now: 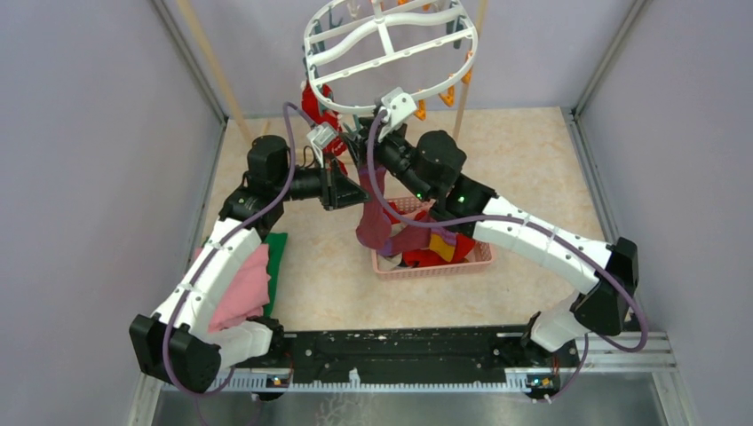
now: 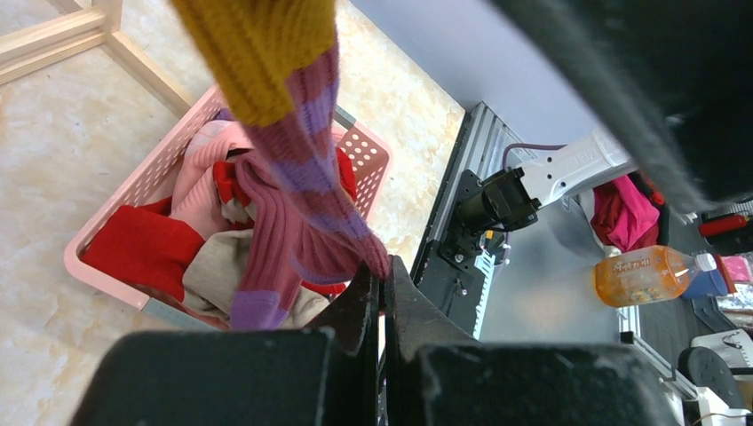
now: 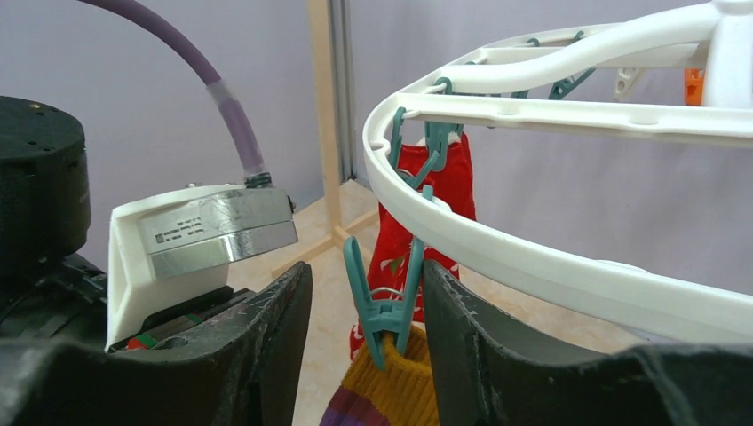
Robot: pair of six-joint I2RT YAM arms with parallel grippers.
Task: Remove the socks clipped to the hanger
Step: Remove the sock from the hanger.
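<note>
Scanning from the left of the overhead view, I am seeing folded pink and green cloths (image 1: 253,280) lying on the table top beside the left arm. The left gripper (image 1: 346,189) is reaching in sideways and is pinching the striped sock (image 1: 373,220) partway down its length. In its wrist view the jaws are pressed tight together on the maroon and purple fabric, with the toe end trailing down toward the pink basket (image 1: 444,265). That sock is hanging straight down from the near rim of the hanger (image 3: 533,266), its mustard cuff (image 3: 395,382) caught in a teal clip (image 3: 384,315).

Moving right, the right gripper (image 3: 366,284) is raised up under the rim, and its jaws are standing partway apart with the clip sitting between them. One finger is looking as if it is touching the clip, while the other is showing a gap, so it is holding nothing. Behind the clip, a red sock (image 3: 435,191) with white pattern is hanging from another teal clip on the same ring. The basket below is holding more red and pink socks.
</note>
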